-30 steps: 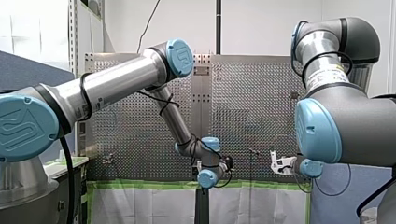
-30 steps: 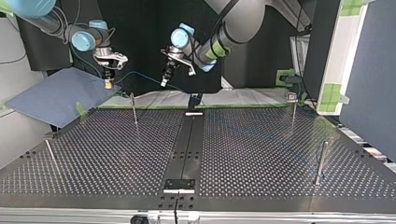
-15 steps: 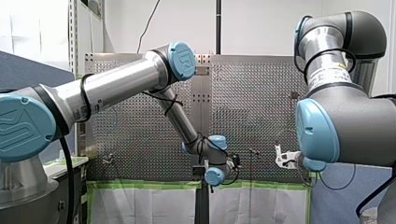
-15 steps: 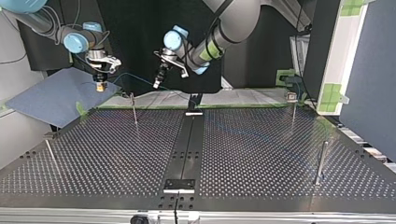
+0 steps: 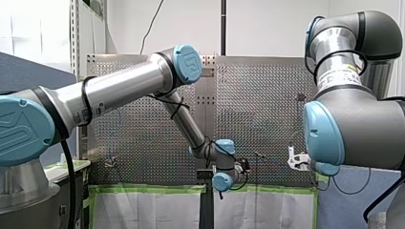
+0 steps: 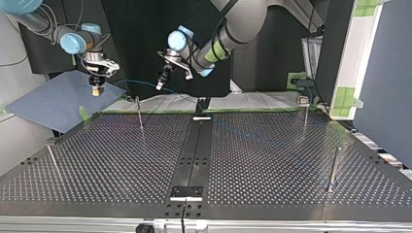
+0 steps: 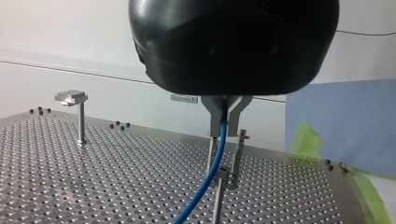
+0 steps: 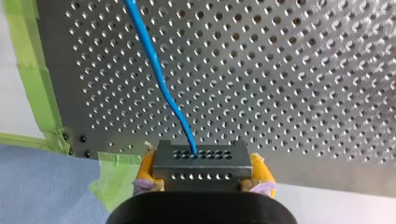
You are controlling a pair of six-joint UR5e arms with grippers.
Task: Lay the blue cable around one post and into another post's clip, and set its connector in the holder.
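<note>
The blue cable [image 6: 132, 81] runs slack between my two grippers above the table's far edge. My right gripper [image 6: 97, 90], at the top view's left, is shut on the grey connector [image 8: 201, 165], held between its yellow pads [image 8: 147, 168]; the blue cable [image 8: 158, 70] leaves the connector's face over the perforated plate. My left gripper [image 6: 159, 87] is shut on the blue cable [image 7: 219, 149] with metal fingers [image 7: 214, 119]; the cable hangs down from them past a thin post [image 7: 218, 193]. A thin post [image 6: 139, 113] stands below and between the grippers. A clip post [image 6: 304, 110] stands at the right.
A black holder [image 6: 201, 104] sits at the far middle edge of the table [image 6: 272, 165]. Further posts [image 6: 333, 168] [image 6: 52, 160] stand near the sides. A blue cloth [image 6: 53, 99] and green tape [image 6: 83, 113] lie at the far left. A clip-topped post [image 7: 74, 109] stands beside my left gripper.
Both grippers have moved toward the top view's left and a little higher, carrying the connector and cable with them. Neither grip has changed.
</note>
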